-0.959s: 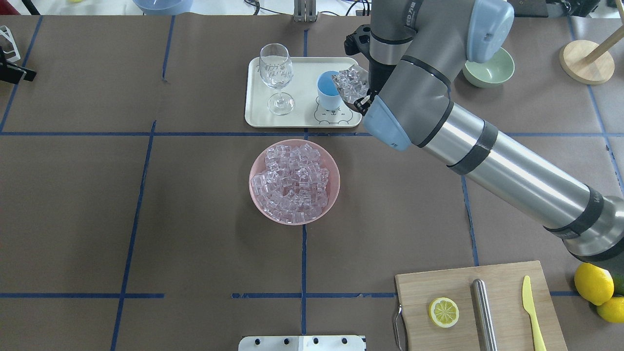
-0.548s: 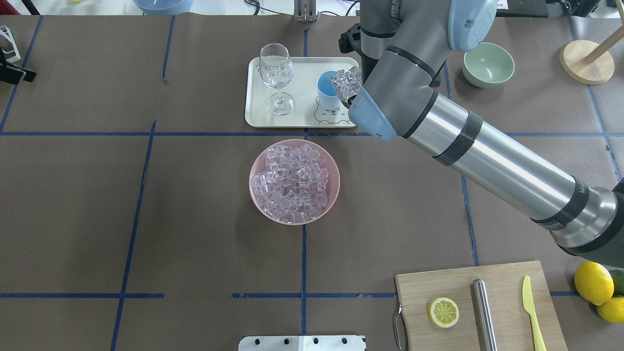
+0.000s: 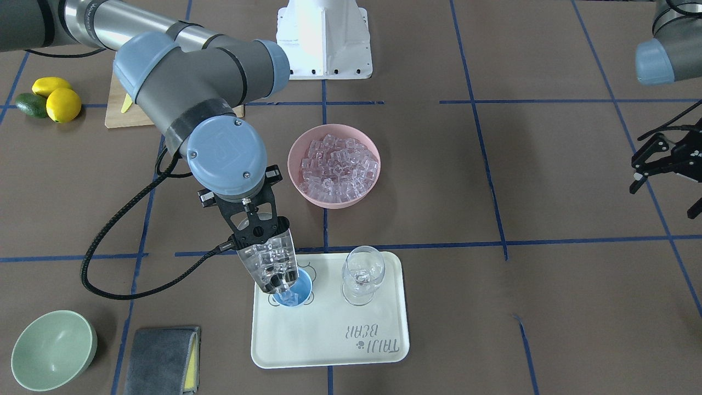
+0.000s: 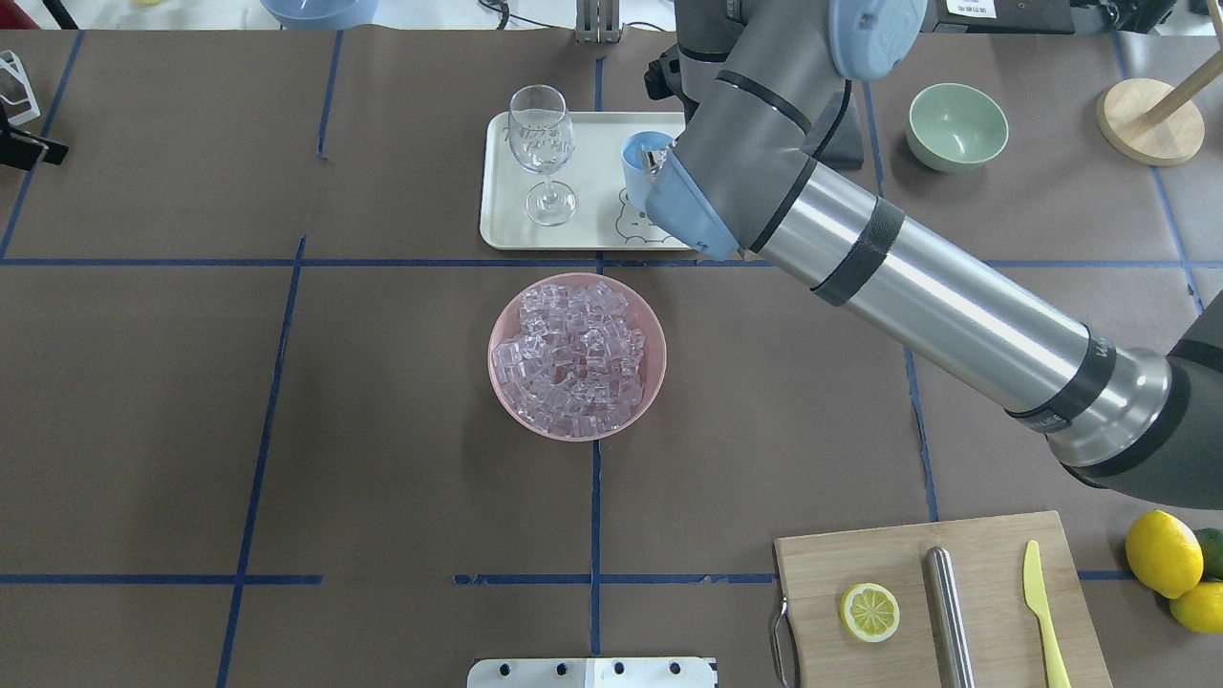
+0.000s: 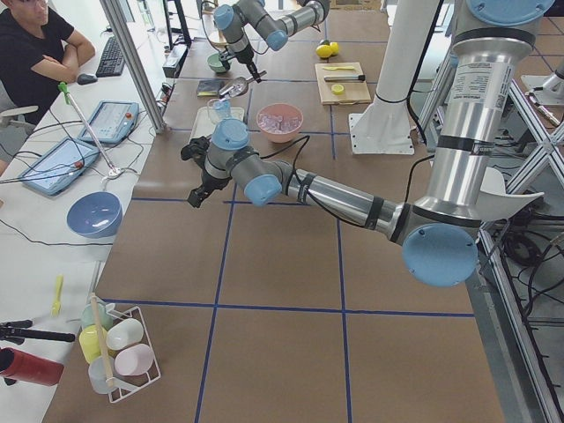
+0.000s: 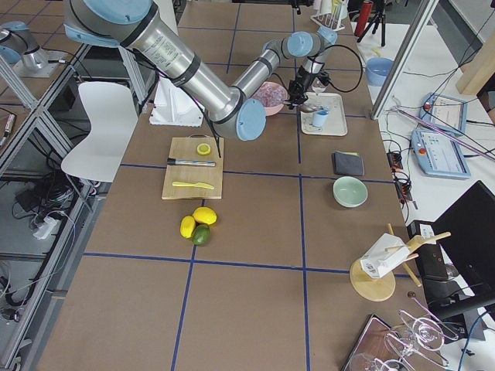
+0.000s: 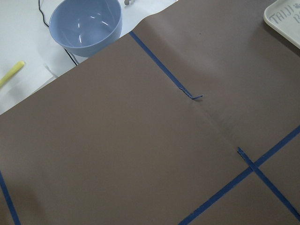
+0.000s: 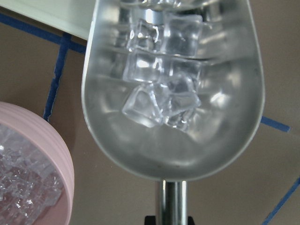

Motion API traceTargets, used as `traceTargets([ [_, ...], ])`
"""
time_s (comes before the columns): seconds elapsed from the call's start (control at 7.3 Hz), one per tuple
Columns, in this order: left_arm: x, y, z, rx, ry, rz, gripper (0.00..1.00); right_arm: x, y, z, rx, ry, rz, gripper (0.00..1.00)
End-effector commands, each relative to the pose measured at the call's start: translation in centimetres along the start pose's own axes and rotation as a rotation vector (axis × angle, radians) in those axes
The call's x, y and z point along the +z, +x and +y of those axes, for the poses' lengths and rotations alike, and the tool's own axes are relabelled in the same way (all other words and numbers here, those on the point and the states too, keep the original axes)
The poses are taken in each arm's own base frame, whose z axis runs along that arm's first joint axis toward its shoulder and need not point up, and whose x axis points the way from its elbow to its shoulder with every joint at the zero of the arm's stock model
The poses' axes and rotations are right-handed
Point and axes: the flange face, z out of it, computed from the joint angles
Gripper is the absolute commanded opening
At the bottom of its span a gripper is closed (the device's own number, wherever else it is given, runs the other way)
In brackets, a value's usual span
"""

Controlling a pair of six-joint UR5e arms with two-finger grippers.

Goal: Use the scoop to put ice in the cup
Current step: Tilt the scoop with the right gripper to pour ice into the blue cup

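My right gripper [image 3: 256, 229] is shut on the rod handle of the steel scoop [image 3: 271, 266]. The scoop tilts mouth-down over the light-blue cup [image 3: 294, 294], which stands on the white tray [image 3: 329, 340]. Several clear ice cubes [image 8: 161, 89] lie in the scoop's trough [image 8: 173, 140], sliding toward its mouth. In the overhead view my arm hides part of the cup [image 4: 633, 161]. A pink bowl [image 3: 307, 192] heaped with ice [image 3: 337, 164] sits behind the tray. My left gripper [image 3: 658, 162] is open and empty, far off at the table's side.
A wine glass [image 3: 362, 274] stands on the tray beside the cup. A green bowl [image 3: 52, 351] and a grey cloth [image 3: 162, 359] lie nearby. A cutting board [image 4: 860, 554] holds a lemon slice, a steel cylinder and a yellow knife. Lemons [image 4: 1161, 554] lie at the edge.
My right arm has shifted slightly left, keeping the scoop over the cup and turning it a little. The ice in the scoop is now hidden under my arm in the overhead view.
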Motion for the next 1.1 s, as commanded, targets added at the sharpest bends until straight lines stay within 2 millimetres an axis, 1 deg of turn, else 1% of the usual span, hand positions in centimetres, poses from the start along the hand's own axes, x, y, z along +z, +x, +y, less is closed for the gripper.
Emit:
traceTargets([
  [0.0,-0.2,0.0,-0.1,0.001,0.004,-0.001,1.0,0.4,-0.5,0.0,-0.002,-0.012,0.002,0.0],
  [0.41,-0.4,0.2,-0.3,0.005,0.009,0.0,1.0,-0.3,-1.2,0.6,0.025,-0.05,0.018,0.0],
  [0.55,-0.4,0.2,-0.4,0.006,0.01,0.0,1.0,-0.5,-1.7,1.0,0.045,-0.081,0.027,0.0],
  [0.96,-0.4,0.2,-0.4,0.006,0.01,0.0,1.0,-0.9,-2.0,1.4,0.071,-0.116,0.034,0.0],
])
